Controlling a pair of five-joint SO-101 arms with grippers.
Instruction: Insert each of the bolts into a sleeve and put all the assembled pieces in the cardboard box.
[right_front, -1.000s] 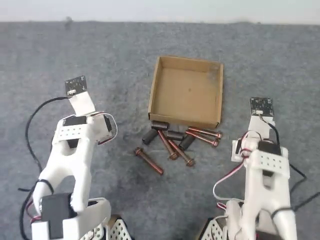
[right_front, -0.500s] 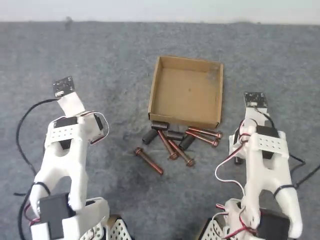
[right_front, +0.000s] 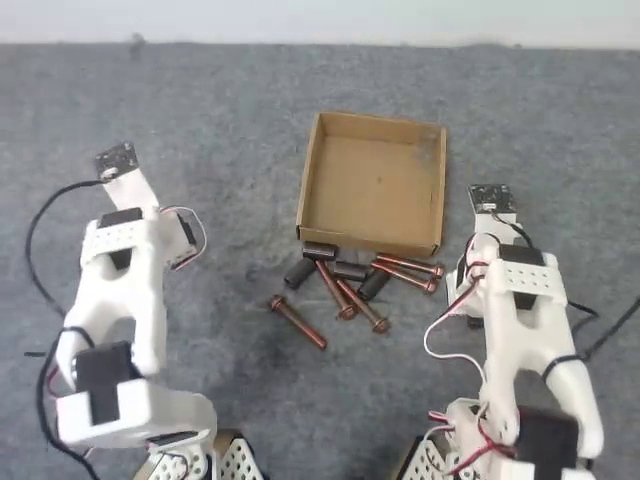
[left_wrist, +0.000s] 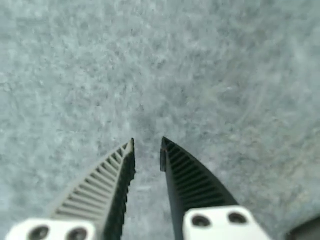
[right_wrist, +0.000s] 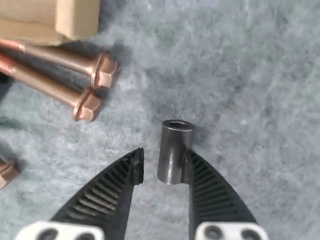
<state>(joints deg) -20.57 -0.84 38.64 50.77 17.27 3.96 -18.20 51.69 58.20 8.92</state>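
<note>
Straddling a sleeve with my right claw (right_wrist: 163, 151): released, jaws apart, nothing clamped. The sleeve (right_wrist: 172, 150) stands upright on the grey worktop (right_wrist: 260, 75) between the fingers, bore up. It touches one finger (right_wrist: 205, 185), with a gap to the other.

Just past the tips, off to the gap side, are two copper bolts (right_wrist: 87, 105). They lie side by side, hex heads toward the claw. Beyond them is a corner of the cardboard box (right_wrist: 60, 20), its wall just beside the farther bolt's shank. A third bolt head (right_wrist: 5, 172) sits near the claw on that same side.

Left claw (left_wrist: 147, 141): released too, tips a narrow gap apart, holding nothing, hanging over bare worktop.

High view: my right arm (right_front: 515, 300) sits over its own claw, close to the pile's edge. My left arm (right_front: 125, 270) is well apart from the parts.

Between the arms is the loose pile: four dark sleeves (right_front: 350, 270) lying flat and five bolts (right_front: 360, 305), most of them touching or crossing. A lone bolt (right_front: 297, 322) lies slightly apart on the left arm's side. The pile butts against the box's near wall, farther out from both claws. All parts I can see lie outside the box, bolts and sleeves separate.
</note>
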